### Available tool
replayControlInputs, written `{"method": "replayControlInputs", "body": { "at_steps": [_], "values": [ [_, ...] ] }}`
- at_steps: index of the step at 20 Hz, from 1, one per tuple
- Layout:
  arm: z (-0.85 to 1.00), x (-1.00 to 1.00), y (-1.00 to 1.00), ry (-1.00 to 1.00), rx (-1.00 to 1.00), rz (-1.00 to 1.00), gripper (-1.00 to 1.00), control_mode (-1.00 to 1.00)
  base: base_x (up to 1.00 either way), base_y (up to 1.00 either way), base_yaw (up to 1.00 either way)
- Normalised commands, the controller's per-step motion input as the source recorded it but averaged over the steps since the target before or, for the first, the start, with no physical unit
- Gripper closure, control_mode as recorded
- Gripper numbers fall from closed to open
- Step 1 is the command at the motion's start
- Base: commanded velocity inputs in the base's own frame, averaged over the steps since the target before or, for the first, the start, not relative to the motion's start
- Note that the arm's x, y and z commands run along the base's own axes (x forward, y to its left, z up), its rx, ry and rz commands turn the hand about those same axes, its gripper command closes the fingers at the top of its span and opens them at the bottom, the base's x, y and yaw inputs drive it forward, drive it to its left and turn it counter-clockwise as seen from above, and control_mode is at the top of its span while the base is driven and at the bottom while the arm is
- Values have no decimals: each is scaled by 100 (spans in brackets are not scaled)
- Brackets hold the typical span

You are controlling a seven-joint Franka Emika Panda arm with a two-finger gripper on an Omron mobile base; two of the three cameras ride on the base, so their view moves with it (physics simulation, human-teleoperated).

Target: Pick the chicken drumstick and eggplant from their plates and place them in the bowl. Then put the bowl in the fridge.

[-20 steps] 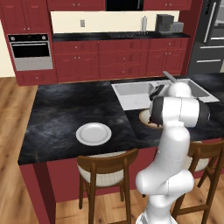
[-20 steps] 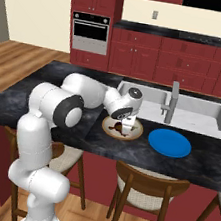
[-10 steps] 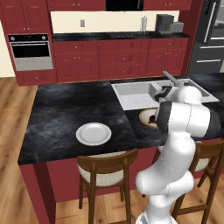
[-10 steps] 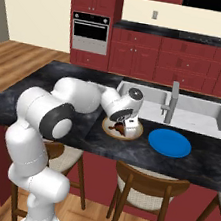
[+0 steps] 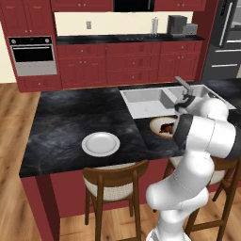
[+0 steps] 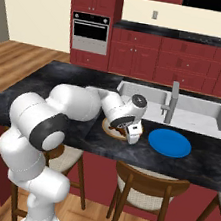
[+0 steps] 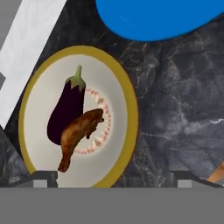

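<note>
Place: home kitchen | Signs: red cabinets [image 5: 127, 63], built-in wall oven [image 5: 32, 55], dark stone island counter [image 5: 70, 117] with sink [image 6: 193, 109] and tap [image 6: 171, 102], wooden stools [image 5: 113, 183] at the counter, dark fridge [image 5: 228, 42], wood floor [image 5: 14, 117]

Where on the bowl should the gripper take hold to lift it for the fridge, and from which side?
Grip the bowl by its tan rim, coming down from above with one jaw inside and one outside. The rim section toward the blue plate looks best: the eggplant and chicken drumstick lie clear of it, leaving bare cream floor there. The gripper is open.
</note>
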Motion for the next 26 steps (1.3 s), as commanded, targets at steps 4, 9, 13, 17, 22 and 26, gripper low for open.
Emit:
{"method": "replayControlInputs", "body": {
  "at_steps": [4,9,13,17,22,26],
  "values": [
    [-9,10,-2,-4,-3,9,-100,-100,0,0,0],
    [-24,7,0,0,-6,10,-100,-100,0,0,0],
    [-24,-1,-11,0,-4,5,-100,-100,0,0,0],
    [-17,-9,-18,-4,-1,0,-100,-100,0,0,0],
    [-15,11,-10,-4,0,0,-100,-100,0,0,0],
    [-21,27,-1,0,0,0,-100,-100,0,0,0]
  ]
}}
